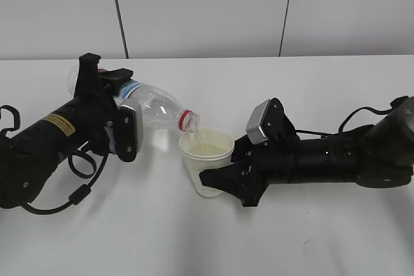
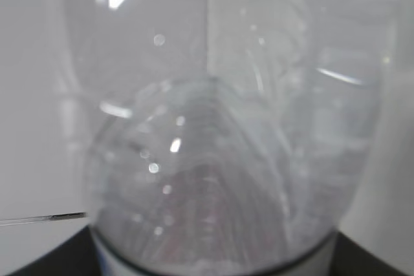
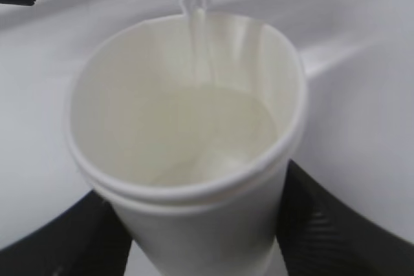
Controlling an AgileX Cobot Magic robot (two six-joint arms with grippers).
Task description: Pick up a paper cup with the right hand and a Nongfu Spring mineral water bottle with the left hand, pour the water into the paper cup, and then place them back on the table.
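Note:
My left gripper (image 1: 111, 105), black with a yellow sticker, is shut on the clear bottle (image 1: 152, 108) and holds it tipped, red neck ring down to the right. Its mouth is over the paper cup (image 1: 207, 161). A thin stream of water (image 3: 197, 37) runs into the cup, which is about half full (image 3: 213, 130). My right gripper (image 1: 223, 179) is shut on the cup's lower wall, with a black finger on each side (image 3: 310, 218). In the left wrist view the bottle (image 2: 220, 159) fills the frame, blurred.
The white table (image 1: 207, 244) lies under both arms. Black cables (image 1: 71, 192) loop below the left arm. A small dark scuff (image 1: 309, 240) marks the table at the front right. A grey panelled wall stands behind.

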